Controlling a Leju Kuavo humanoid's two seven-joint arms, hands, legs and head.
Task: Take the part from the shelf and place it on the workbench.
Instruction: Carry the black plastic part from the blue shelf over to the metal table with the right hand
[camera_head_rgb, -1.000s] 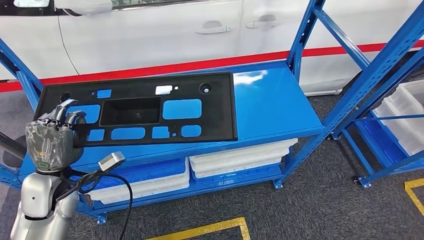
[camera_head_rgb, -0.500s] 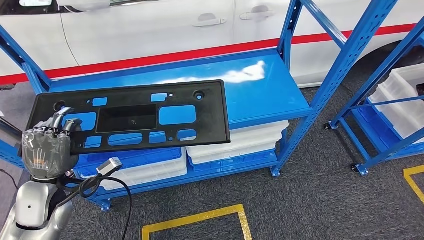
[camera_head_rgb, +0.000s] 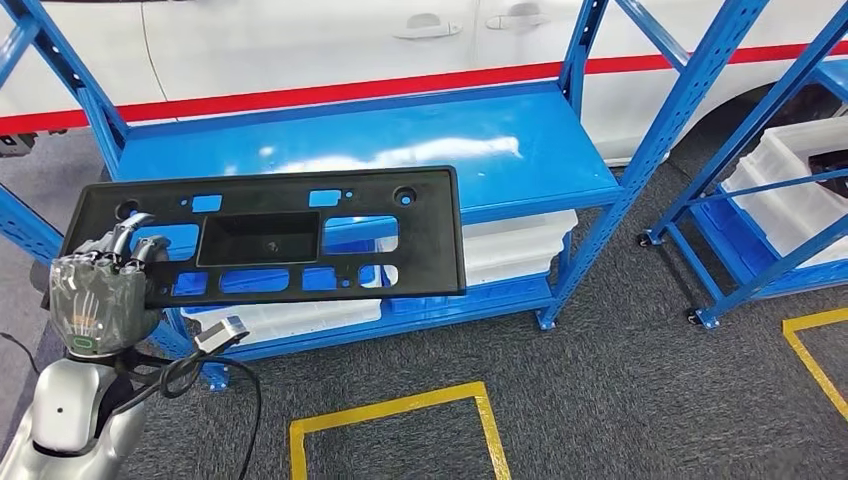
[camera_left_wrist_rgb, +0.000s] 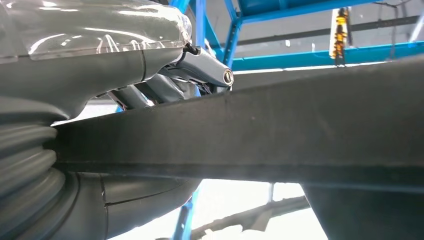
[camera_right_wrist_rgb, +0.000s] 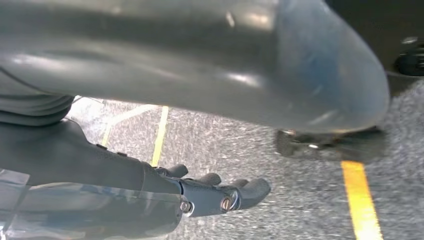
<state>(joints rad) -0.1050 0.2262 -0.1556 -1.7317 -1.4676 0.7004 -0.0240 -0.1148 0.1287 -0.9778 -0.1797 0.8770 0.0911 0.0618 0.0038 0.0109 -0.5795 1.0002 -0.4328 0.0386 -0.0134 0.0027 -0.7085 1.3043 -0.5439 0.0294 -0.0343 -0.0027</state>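
You are in the carry step: your left hand (camera_head_rgb: 98, 298) grips the black part (camera_head_rgb: 270, 238) by one end, the rest held out over the blue shelf's (camera_head_rgb: 520, 150) front edge. Next, I judge, turn toward the counter. The right wrist view shows your right hand (camera_right_wrist_rgb: 200, 197) hanging empty above the floor, fingers loosely apart.

Left hand gripping, right hand hanging free

The silver left arm (camera_head_rgb: 70, 420) rose from the lower left of the head view, its hand (camera_head_rgb: 98, 295) wrapped in clear film and clamped on the edge of the black panel (camera_head_rgb: 300, 240), fingers (camera_left_wrist_rgb: 200, 67) lying over the top face and the thumb underneath. The right hand (camera_right_wrist_rgb: 200, 195) hung low with its dark fingers loosely extended, holding nothing.
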